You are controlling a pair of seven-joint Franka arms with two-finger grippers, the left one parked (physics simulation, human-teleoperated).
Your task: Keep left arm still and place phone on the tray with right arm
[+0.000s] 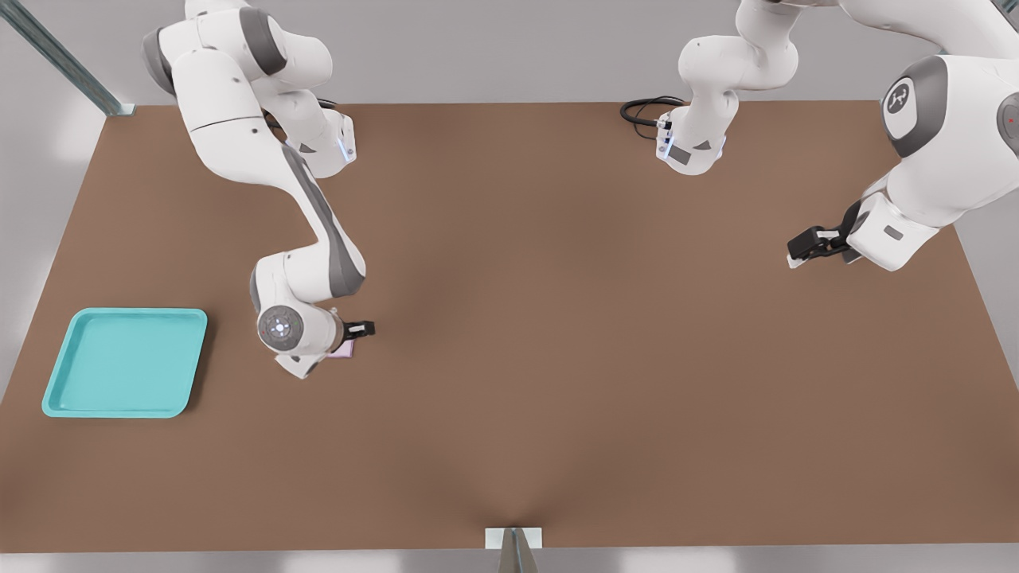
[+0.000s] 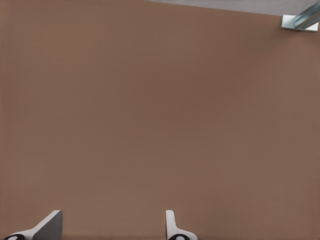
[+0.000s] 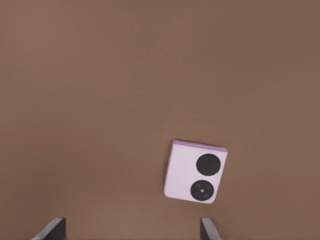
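Observation:
The pale pink-lilac phone (image 3: 196, 171) lies flat on the brown table (image 1: 557, 318) with its two black lenses facing up. In the front view only a corner of the phone (image 1: 344, 350) shows from under the right arm's wrist. My gripper (image 1: 358, 328) hovers just above it, open, with nothing between the fingers. In the right wrist view the gripper (image 3: 131, 232) has its fingertips (image 3: 209, 230) spread wide, and the phone sits off-centre near one of them. The turquoise tray (image 1: 56, 398) rests empty on the table, well off toward the front view's left of the gripper.
The parked arm's gripper (image 1: 808, 245) hangs over the table at the front view's right. A black cable (image 1: 645, 110) loops by that arm's base at the far edge. A metal post (image 1: 68, 60) stands at the far left corner, a bracket (image 1: 513, 539) at the near edge.

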